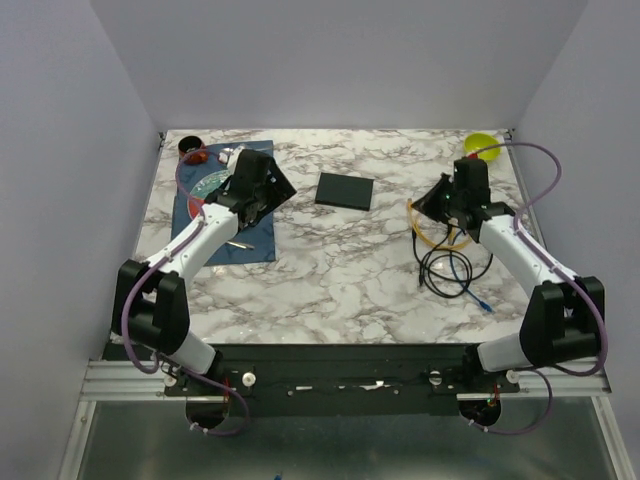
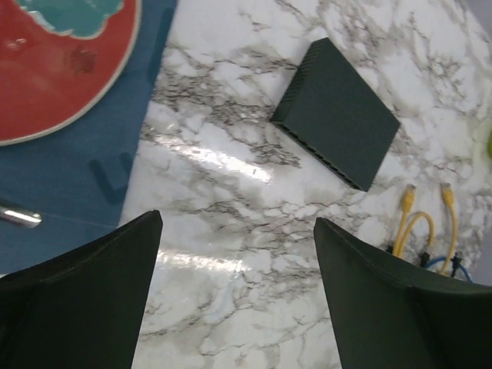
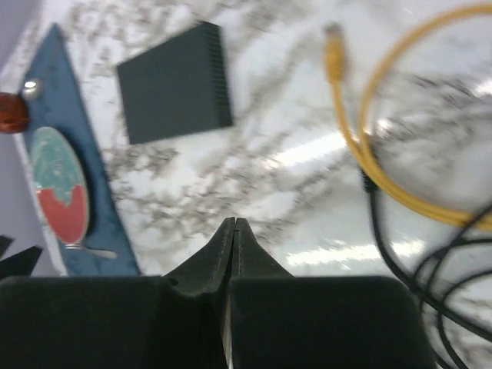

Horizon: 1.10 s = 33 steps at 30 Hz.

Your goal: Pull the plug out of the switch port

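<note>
**Overhead and wrist views of the table (image 1: 330, 280).** The switch (image 1: 345, 190) is shown lying flat, plain top up, in the far half of the table. It is placed about midway between the left and right edges and apart from everything else. Its long axis is laid roughly parallel to the far edge, slightly skewed. Ribbed side faces are seen in both wrist views, but individual sockets cannot be resolved, so the edge toward which the ports point cannot be told.

No lead is seen entering the switch. The yellow cable (image 1: 440, 235) is coiled near the right edge, and two yellow plugs (image 2: 407, 198) are seen lying free on the marble, well apart from the box. The task is therefore judged not yet complete.

The left gripper (image 2: 237, 223) is held with jaws spread wide and empty, above the marble just beside the blue mat (image 1: 225, 220) at the left edge. The right gripper (image 3: 234, 227) is pressed closed on nothing, above the cable heap.

Hazards, as judged:
- The box appears light and unfixed, so it could be shoved or spun by any contact from a wide jaw.
- A loop of the yellow cable or the black cable (image 1: 440, 275) could be snagged by the closed right fingers on withdrawal and dragged across the table.
- The plate (image 2: 61, 61) on the mat could be clipped by a swing of the left arm.
</note>
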Each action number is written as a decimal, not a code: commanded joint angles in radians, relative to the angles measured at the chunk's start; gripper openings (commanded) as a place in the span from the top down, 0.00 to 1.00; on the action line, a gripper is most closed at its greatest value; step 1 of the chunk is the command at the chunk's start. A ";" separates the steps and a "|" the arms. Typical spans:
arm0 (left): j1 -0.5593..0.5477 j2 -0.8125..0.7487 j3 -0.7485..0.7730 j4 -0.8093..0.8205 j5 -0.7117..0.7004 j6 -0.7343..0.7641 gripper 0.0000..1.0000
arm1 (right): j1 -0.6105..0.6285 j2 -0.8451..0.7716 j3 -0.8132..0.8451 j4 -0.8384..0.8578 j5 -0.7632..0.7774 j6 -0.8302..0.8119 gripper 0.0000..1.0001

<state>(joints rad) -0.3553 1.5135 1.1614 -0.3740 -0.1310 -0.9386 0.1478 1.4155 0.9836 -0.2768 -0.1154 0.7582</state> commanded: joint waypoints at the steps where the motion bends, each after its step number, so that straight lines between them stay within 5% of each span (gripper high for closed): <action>1: -0.002 0.135 0.081 0.151 0.207 0.069 0.29 | 0.038 0.163 0.159 0.050 -0.055 0.003 0.93; 2: -0.002 0.170 0.099 0.164 0.231 0.069 0.39 | 0.041 0.207 0.183 0.051 -0.070 0.015 0.95; 3: -0.002 0.244 0.147 0.193 0.257 0.073 0.65 | 0.048 0.242 0.231 0.056 -0.079 0.027 0.99; 6: 0.001 0.405 0.298 0.124 0.271 0.090 1.00 | 0.062 0.374 0.294 0.056 -0.090 0.050 1.00; 21: 0.091 0.796 0.688 0.030 0.255 0.061 1.00 | 0.084 0.761 0.630 -0.056 -0.161 0.075 0.99; 33: 0.033 0.843 0.640 0.102 0.418 0.021 1.00 | 0.101 0.876 0.725 -0.113 -0.202 0.078 0.99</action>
<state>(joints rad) -0.2878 2.3440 1.8278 -0.3092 0.1871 -0.8955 0.2337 2.2524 1.6592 -0.3458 -0.2802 0.8364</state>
